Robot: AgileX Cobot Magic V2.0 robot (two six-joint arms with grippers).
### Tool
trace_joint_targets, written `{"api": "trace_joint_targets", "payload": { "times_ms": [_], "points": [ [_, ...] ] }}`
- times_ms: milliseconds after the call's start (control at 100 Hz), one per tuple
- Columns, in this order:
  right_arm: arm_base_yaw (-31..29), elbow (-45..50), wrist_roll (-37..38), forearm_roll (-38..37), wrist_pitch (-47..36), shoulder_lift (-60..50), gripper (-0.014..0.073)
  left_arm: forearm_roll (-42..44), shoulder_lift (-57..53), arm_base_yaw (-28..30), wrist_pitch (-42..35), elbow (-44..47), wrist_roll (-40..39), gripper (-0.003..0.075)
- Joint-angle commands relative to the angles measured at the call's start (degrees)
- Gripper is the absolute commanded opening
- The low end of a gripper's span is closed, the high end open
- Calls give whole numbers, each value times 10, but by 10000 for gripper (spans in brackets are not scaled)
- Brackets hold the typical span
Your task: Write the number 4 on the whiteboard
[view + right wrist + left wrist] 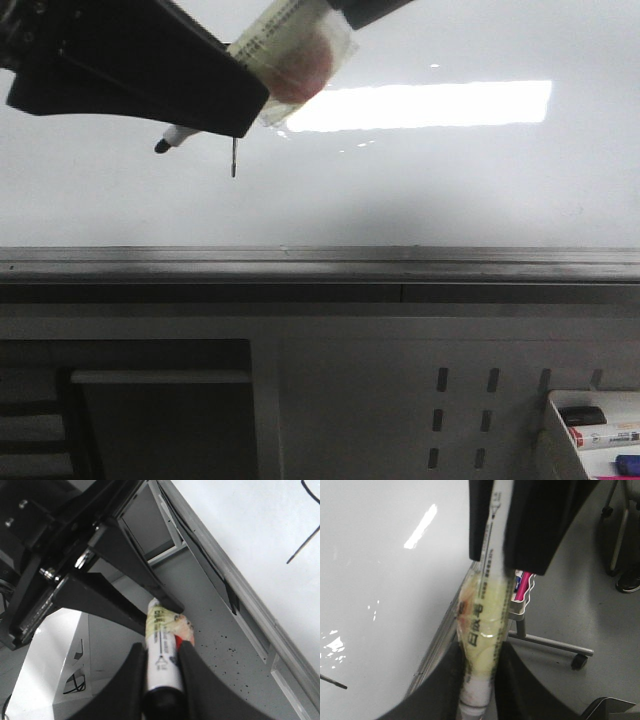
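The whiteboard [420, 190] fills the upper front view above its grey rail [320, 262]. A marker [290, 55] wrapped in yellowish tape is held at both ends, its black tip [162, 145] just off the board. My left gripper [245, 105] [480, 650] is shut on the taped part. My right gripper [360, 12] [160, 647] is shut on the white barrel near its black end. A thin black stem of the number 4 [234, 158] pokes out below the left gripper; the rest is hidden there. The right wrist view shows more strokes [302, 547].
A small white tray [560, 440] with spare markers [605, 435] hangs at the lower right on a grey perforated panel [460, 420]. In the left wrist view a stand leg with a caster [577, 661] rests on the grey floor, near chair legs [620, 525].
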Motion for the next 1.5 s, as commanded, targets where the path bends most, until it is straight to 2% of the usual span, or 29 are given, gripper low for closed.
{"api": "trace_joint_targets", "payload": {
  "times_ms": [0,80,150,390,480,610,800,870,1060,1190,1490],
  "points": [
    [-2,-18,0,25,7,-14,-43,-31,-8,0,-32,-20,-15,-20],
    [-2,-18,0,25,14,-14,-18,-31,-8,0,-32,-20,-15,-20],
    [-2,-18,0,25,14,-14,45,-31,-8,0,-32,-20,-18,-20],
    [-5,-39,8,25,1,-16,383,-31,-9,1,-50,-20,-44,-20],
    [-23,-54,21,24,0,-16,452,-32,-17,1,-69,-19,-55,-20],
    [-71,-64,29,23,25,-17,453,-51,-49,1,-142,5,-84,-20],
    [-148,-64,45,23,80,-18,453,-183,-113,1,-348,64,-94,-20],
    [-158,-64,48,23,82,-20,453,-217,-121,1,-409,74,-94,-20],
    [-160,-64,49,37,78,-22,453,-210,-86,3,-485,66,-95,-20],
    [-160,-64,49,37,85,-22,452,-203,-29,27,-492,42,-125,-20],
    [-160,-64,49,37,106,-23,452,-209,72,78,-430,-25,-127,-20]
  ]
}}
